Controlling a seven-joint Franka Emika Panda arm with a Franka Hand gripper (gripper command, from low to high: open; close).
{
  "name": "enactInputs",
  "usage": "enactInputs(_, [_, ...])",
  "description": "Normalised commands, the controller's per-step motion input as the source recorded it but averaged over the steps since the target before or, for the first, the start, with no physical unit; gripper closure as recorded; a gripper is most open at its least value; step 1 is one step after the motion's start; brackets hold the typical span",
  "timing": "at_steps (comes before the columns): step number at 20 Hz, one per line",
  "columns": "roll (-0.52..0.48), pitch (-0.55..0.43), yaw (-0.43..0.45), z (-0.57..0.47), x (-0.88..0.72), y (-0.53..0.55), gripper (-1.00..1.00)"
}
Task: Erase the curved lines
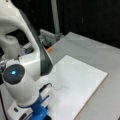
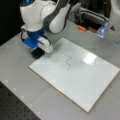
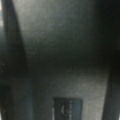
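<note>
Your gripper [image 2: 37, 53] hovers over a dark eraser block [image 2: 36, 53] on the desk [image 2: 15, 65] just beside the whiteboard [image 2: 82, 82] corner, well apart from the untouched curve lines [image 2: 68, 62] mid-board; I cannot tell how the jaws stand.

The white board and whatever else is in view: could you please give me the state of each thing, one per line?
white board: flat on the grey table, edges not square to the table's.
curve lines: unerased, whole squiggle near the board's middle.
pincer: low at the board's corner on a front view's left, over a dark block, apart from the squiggle.
orange object: lying on the table beyond the board.
</note>
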Motion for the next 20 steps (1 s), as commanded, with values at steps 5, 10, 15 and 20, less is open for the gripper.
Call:
enactInputs(5, [-0.005,-0.171,-0.031,-0.11,-0.15,0.03,1.0])
enactInputs(10, [-0.004,-0.182,-0.036,-0.15,-0.14,0.06,1.0])
enactInputs(15, [-0.037,-0.17,-0.057,-0.06,-0.15,0.09,1.0])
enactInputs(20, [-0.085,-0.118,-0.114,0.2,-0.24,0.21,1.0])
